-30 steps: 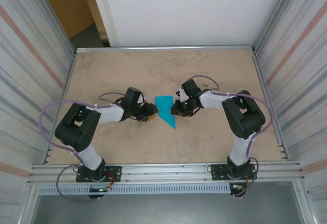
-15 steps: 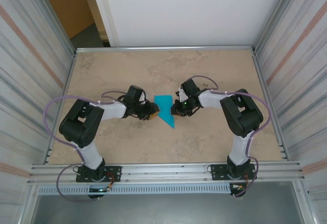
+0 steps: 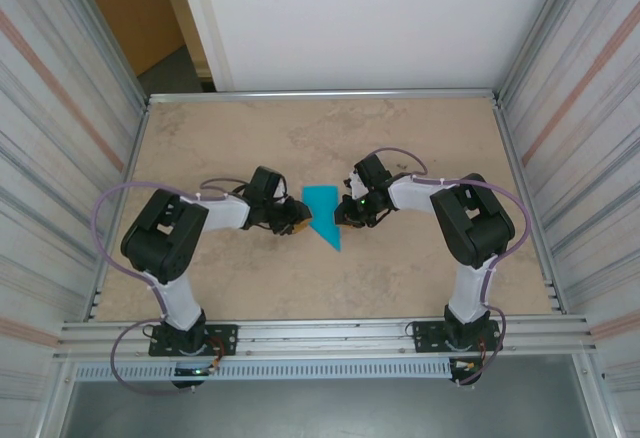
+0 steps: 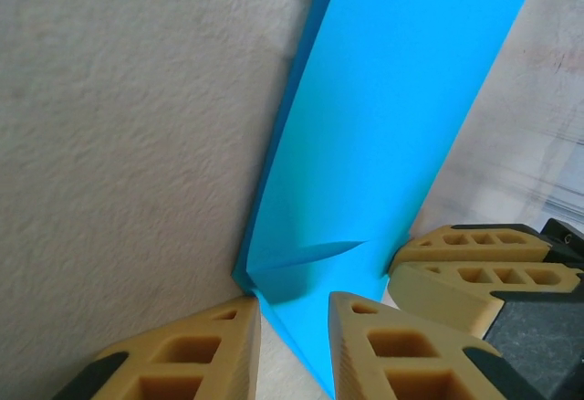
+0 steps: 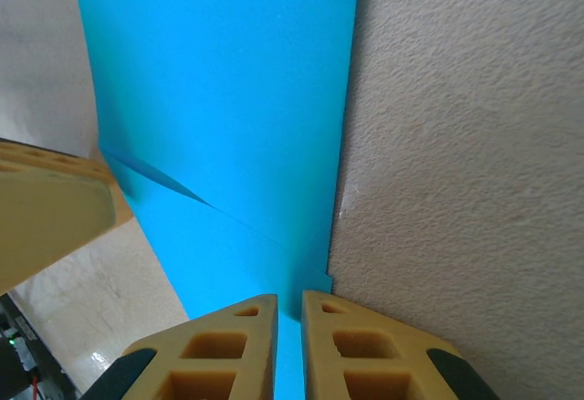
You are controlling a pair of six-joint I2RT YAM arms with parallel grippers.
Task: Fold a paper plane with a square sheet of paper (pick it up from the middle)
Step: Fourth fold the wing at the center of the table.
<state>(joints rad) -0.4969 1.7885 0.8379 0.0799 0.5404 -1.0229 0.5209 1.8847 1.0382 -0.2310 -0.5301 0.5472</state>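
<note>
One smooth teal paper (image 3: pixel 323 213), creased and tapering, lies on grainy beige table (image 3: pixel 420 278)

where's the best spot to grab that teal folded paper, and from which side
Probably a long side edge, near the middle. The teal folded paper lies flat on the table, too thin to pinch from above, and narrows to a point toward the arm bases. So come in low from the left or right, closing the jaws over an edge.
</note>
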